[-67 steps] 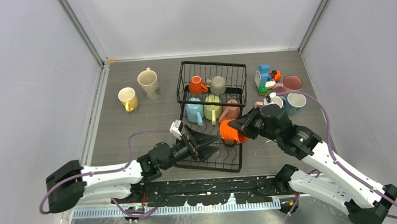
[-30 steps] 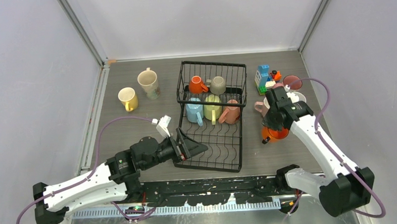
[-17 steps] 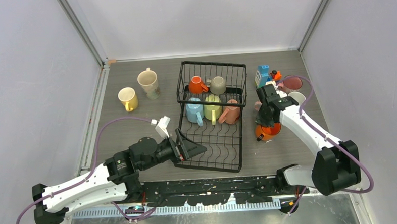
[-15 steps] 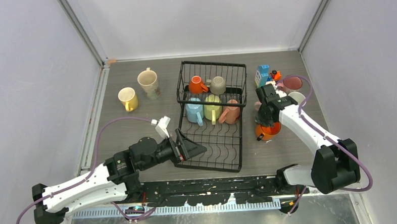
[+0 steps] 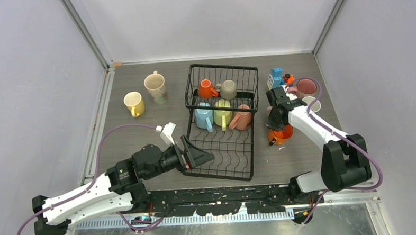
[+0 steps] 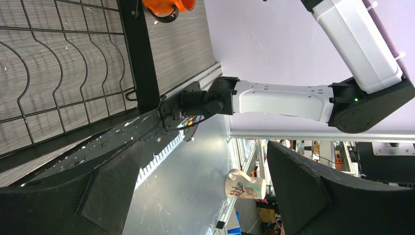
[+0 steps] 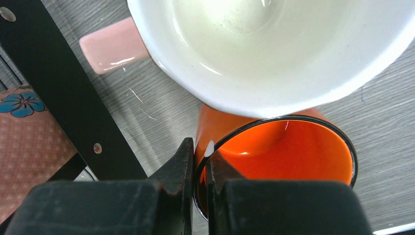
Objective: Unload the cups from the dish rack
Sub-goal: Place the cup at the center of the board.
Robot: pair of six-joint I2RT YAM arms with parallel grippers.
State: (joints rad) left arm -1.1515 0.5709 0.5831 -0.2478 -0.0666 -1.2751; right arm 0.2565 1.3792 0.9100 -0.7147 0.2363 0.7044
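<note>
The black wire dish rack [image 5: 222, 67] stands mid-table; it also shows in the left wrist view [image 6: 58, 73]. Five cups sit in it: orange [image 5: 207, 89], grey-beige [image 5: 228, 89], light blue [image 5: 203, 116], pale green [image 5: 222, 112] and pink [image 5: 241, 117]. My right gripper [image 5: 276, 127] is shut on the rim of an orange mug [image 5: 280, 135], upright and low over the table just right of the rack. In the right wrist view the jaws [image 7: 200, 166] pinch that mug's wall [image 7: 293, 147]. My left gripper [image 5: 199, 154] is open and empty over the rack's near left corner; it also shows in the left wrist view [image 6: 200, 196].
A yellow mug [image 5: 134, 103] and a cream mug [image 5: 155, 86] stand left of the rack. Right of it are the toy-block figure [image 5: 276, 78], a dark pink mug [image 5: 305, 87] and a white mug [image 5: 311, 103]. A pink-handled mug with a white inside [image 7: 274, 44] touches the held mug.
My right gripper carried the orange mug from the rack's near right corner out to the table on its right and lowered it. My left arm drew back slightly, still open.
</note>
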